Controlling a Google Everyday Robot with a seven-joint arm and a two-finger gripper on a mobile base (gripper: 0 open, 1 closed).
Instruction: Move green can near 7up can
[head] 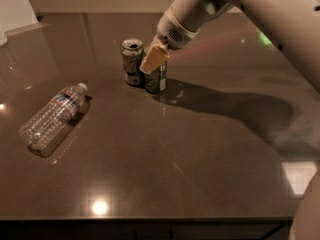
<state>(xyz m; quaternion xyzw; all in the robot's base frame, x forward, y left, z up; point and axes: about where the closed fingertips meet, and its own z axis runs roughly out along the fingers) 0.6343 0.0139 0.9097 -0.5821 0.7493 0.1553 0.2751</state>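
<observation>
We record a dark, glossy table (200,174) filling the frame, with light glare at lower left and lower right. The robot's arm (240,4) enters from the upper right and slopes down toward the upper centre, casting a broad shadow across the right half of the surface.

A clear water bottle (52,116) lies on its side at middle left, cap toward the upper right, well apart from the cans.

The 7up can (131,59) stands upright at upper centre. The green can (157,83) stands upright just to its lower right, the two touching or very nearly so; we cannot tell which. Its base appears to rest on the table.

The gripper (154,59) sits at the green can's upper portion, its tan pad covering the top of the can from our side. We cannot tell whether it is closed on the can or spread clear of it.

Finding: the can lies directly below the gripper, long axis vertical, and the arm approaches from the upper right. We judge the placement essentially made. Any retreat should go up and back along that line, since a leftward drift risks knocking the 7up can.
</observation>
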